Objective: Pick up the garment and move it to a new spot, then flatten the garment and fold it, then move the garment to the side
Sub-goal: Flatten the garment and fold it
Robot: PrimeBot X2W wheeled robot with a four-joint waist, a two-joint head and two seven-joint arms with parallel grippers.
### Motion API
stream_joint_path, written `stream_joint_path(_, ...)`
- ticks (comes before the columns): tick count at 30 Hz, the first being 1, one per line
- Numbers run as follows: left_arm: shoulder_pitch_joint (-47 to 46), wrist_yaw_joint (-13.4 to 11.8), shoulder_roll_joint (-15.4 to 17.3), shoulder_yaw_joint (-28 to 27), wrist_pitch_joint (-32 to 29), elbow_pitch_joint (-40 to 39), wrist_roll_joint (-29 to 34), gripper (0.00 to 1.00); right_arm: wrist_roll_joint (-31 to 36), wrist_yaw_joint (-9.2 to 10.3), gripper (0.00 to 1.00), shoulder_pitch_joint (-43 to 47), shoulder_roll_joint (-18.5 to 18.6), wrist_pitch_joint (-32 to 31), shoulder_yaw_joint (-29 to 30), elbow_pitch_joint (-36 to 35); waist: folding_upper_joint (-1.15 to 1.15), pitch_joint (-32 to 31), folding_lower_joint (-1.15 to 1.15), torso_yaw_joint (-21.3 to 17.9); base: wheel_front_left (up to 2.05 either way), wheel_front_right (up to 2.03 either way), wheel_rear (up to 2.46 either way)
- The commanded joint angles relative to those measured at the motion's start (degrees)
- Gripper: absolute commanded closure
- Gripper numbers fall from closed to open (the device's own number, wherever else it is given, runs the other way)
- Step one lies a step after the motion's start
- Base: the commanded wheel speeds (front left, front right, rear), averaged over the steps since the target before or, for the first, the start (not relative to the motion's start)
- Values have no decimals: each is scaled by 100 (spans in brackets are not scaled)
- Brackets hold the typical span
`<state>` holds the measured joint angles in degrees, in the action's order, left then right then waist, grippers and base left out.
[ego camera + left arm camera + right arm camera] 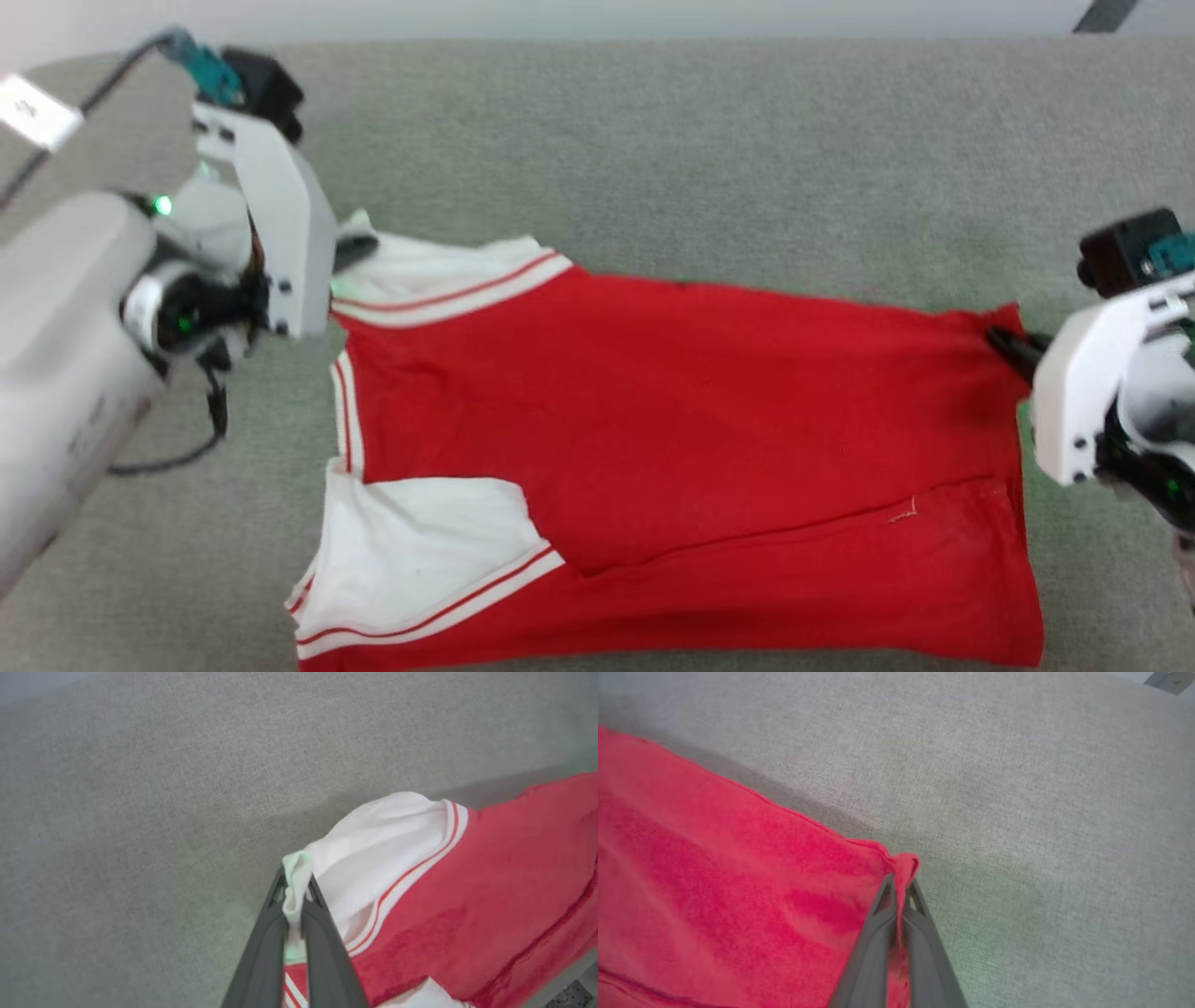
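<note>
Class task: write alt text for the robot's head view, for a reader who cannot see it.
A red jersey T-shirt with white, stripe-trimmed sleeves lies spread on a grey-green fabric surface, sleeves at the left, hem at the right. The left gripper has its jaws shut on the far white sleeve, the right gripper on the far hem corner.

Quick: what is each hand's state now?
Left hand: closed, holding the shirt by a white sleeve.
Right hand: closed, holding the shirt by a red corner.
</note>
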<state>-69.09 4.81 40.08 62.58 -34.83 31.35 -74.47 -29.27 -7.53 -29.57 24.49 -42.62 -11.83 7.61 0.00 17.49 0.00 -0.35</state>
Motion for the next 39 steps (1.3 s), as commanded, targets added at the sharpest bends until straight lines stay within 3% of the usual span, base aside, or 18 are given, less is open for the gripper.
stream_joint_path(1,158,-104,122,-4,-10,-225,-26,100,-23,9,100,166,61,-66,90,-126,0,-163,0,162,0,0,0)
stream_joint_path(9,1223,-1108,1094,152,-192,-2350,-307,100,-89,9,100,1271,159,-655,599,-957,0,-336,0,307,0,0,0)
stream_joint_path(12,1596,-1415,1318,245,-180,-2903,-403,100,-66,9,100,1596,98,-874,801,-1121,0,-370,0,342,0,0,0)
stream_joint_path(16,1972,-1615,1354,370,-178,-3084,-559,100,-83,9,100,1921,-25,-1157,821,-1139,0,-413,0,351,0,0,0)
stream_joint_path(19,2166,-1537,1208,460,-87,-2872,-609,100,-86,9,100,1980,-120,-1237,769,-1024,0,-462,0,333,0,0,0)
stream_joint_path(21,2242,-1457,1095,519,-38,-2620,-580,96,-58,9,100,1964,-174,-1214,724,-911,0,-502,0,319,0,0,0)
stream_joint_path(22,2257,-1418,1032,539,-6,-2498,-550,85,-103,9,100,1951,-224,-1232,683,-834,0,-529,0,313,0,0,0)
stream_joint_path(23,2276,-1387,952,521,68,-2368,-555,57,-99,9,100,1941,-234,-1241,661,-773,0,-558,0,312,0,0,0)
stream_joint_path(24,2299,-1352,889,516,122,-2276,-567,33,-78,9,84,1918,-235,-1220,649,-714,0,-586,0,311,0,0,0)
stream_joint_path(25,2336,-1326,836,513,160,-2168,-597,0,-64,9,63,1891,-254,-1190,628,-643,0,-617,0,310,0,0,0)
stream_joint_path(26,2367,-1287,790,527,169,-2092,-621,0,-70,9,5,1873,-279,-1178,601,-598,0,-654,0,309,0,0,0)
stream_joint_path(27,2373,-1273,757,521,218,-2025,-609,0,-88,9,0,1854,-290,-1132,591,-574,0,-686,0,316,0,0,0)
stream_joint_path(34,2587,-1144,729,402,762,-1917,-574,0,-215,9,0,1996,-339,-978,697,-469,0,-983,0,395,0,0,0)
stream_joint_path(39,2857,-1015,824,260,1667,-2026,-295,0,-245,9,0,2201,-434,-861,949,-531,0,-1189,0,461,0,0,0)
